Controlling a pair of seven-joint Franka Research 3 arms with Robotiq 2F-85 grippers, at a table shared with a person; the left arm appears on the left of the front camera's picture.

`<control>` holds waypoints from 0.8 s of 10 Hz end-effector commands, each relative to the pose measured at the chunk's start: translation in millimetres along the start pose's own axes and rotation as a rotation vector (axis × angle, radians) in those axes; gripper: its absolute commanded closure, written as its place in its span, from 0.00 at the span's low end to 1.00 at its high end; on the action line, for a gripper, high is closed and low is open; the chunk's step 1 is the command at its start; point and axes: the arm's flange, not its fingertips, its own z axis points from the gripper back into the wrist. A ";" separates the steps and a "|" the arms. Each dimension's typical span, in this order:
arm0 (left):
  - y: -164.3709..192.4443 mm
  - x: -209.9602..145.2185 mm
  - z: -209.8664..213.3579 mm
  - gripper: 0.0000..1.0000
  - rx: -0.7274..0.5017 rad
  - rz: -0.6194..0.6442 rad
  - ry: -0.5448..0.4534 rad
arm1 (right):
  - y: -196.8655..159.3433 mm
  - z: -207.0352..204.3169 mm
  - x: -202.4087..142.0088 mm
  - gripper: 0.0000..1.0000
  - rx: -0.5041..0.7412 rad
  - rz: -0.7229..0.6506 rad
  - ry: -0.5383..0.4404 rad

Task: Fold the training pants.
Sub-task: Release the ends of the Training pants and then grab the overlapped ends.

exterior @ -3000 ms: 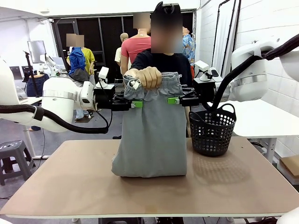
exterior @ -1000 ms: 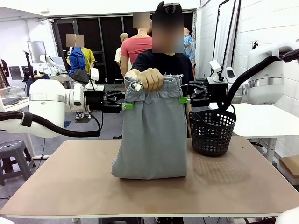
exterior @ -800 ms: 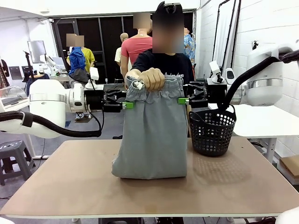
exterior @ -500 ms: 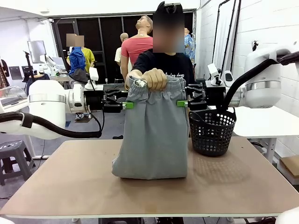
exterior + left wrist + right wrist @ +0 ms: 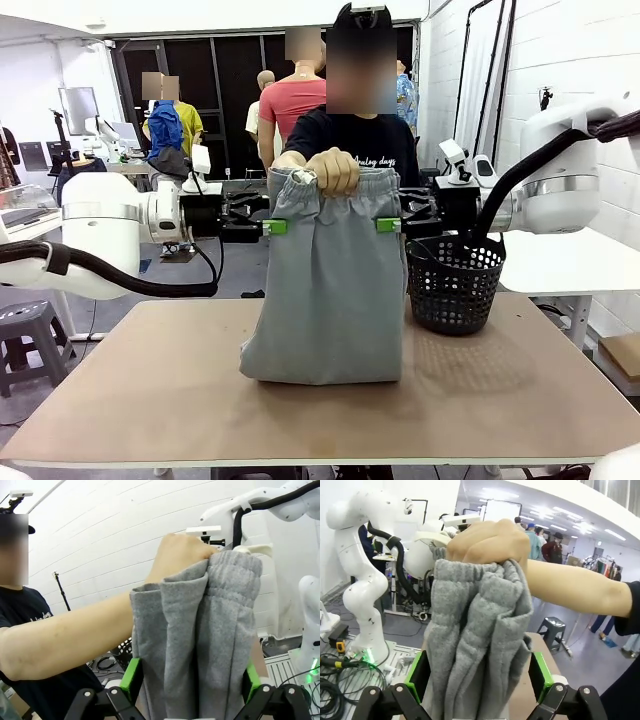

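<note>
Beside the training pants (image 5: 325,290), the left pincer (image 5: 275,226) and right pincer (image 5: 388,225), both spread, have edged outward

The light brown wooden table (image 5: 140,400) is bare along its near edge and across its left half, giving open passage there. At the centre, light grey soft fabric training pants (image 5: 325,300) hang from a person's hand (image 5: 333,170) with their lower end resting on the surface, which blocks any crossing. A black plastic mesh basket (image 5: 455,280) stands at the far edge, right of centre, just beside the pants, leaving a narrow gap. The left gripper (image 5: 275,227) and right gripper (image 5: 388,225), jaws spread wide, flank the waistband, and fabric fills both openings. The surface beyond the basket, toward the right edge, is bare.
</note>
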 end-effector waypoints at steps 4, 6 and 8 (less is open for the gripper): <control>-0.9 -8.6 -6.2 0.00 -0.121 0.010 -0.007 | 1.7 -5.0 3.6 0.00 0.118 -0.082 0.016; -3.1 -9.4 -9.4 0.00 -0.164 0.036 -0.011 | 4.2 -8.6 5.2 0.00 0.129 -0.072 0.013; -1.4 -13.5 -19.4 0.00 -0.154 0.050 -0.018 | 4.5 -20.2 0.4 0.00 0.114 -0.030 0.005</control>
